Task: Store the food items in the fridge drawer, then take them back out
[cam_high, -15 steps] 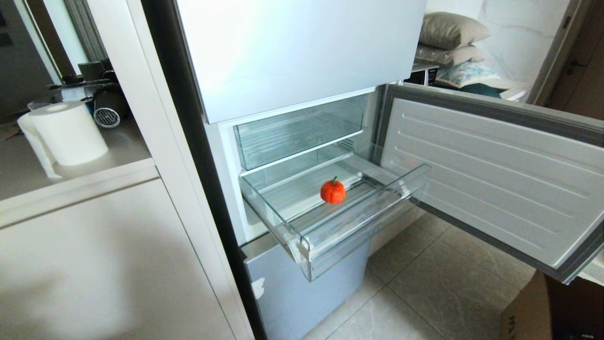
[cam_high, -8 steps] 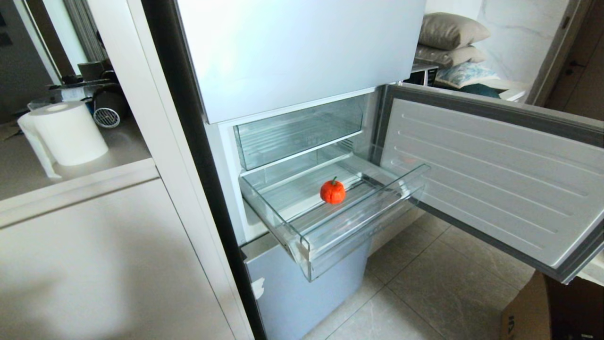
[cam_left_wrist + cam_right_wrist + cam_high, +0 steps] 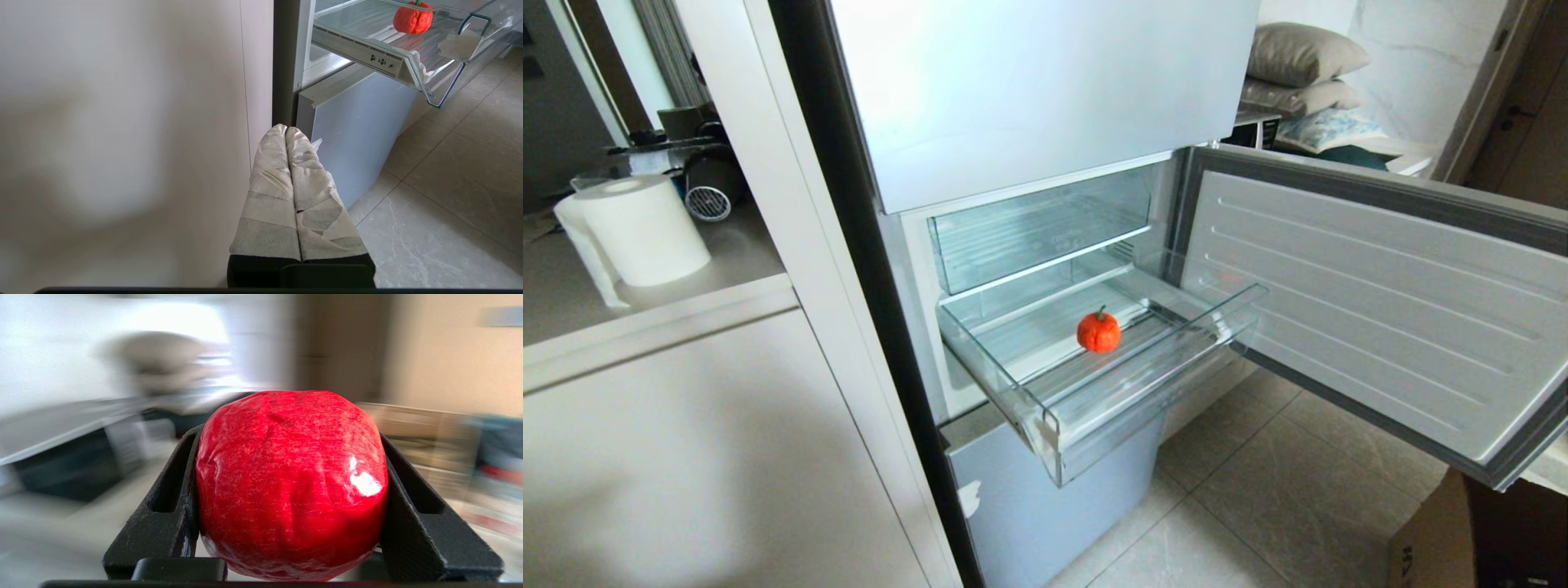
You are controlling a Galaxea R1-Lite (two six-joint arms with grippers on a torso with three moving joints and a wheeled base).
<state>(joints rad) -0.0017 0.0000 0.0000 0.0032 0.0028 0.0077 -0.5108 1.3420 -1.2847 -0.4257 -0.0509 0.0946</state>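
An orange-red wrinkled fruit [image 3: 1099, 331] with a green stem lies in the middle of the pulled-out clear fridge drawer [image 3: 1127, 400]. The left wrist view also shows that fruit [image 3: 412, 18] and the drawer [image 3: 445, 65] with its whitish tape patch. My left gripper [image 3: 285, 130] hangs shut and empty low beside the white cabinet, below and short of the drawer. My right gripper [image 3: 289, 437] is outside the head view. Its black fingers [image 3: 171, 506] clamp a glossy red round fruit [image 3: 286, 477] on both sides, against a blurred background.
The fridge door [image 3: 1380, 310] stands open to the right of the drawer. A second clear drawer [image 3: 1037, 229] sits pushed in above it. A paper towel roll [image 3: 637, 229] stands on the counter at left. A cardboard box [image 3: 1478, 539] sits on the tiled floor at lower right.
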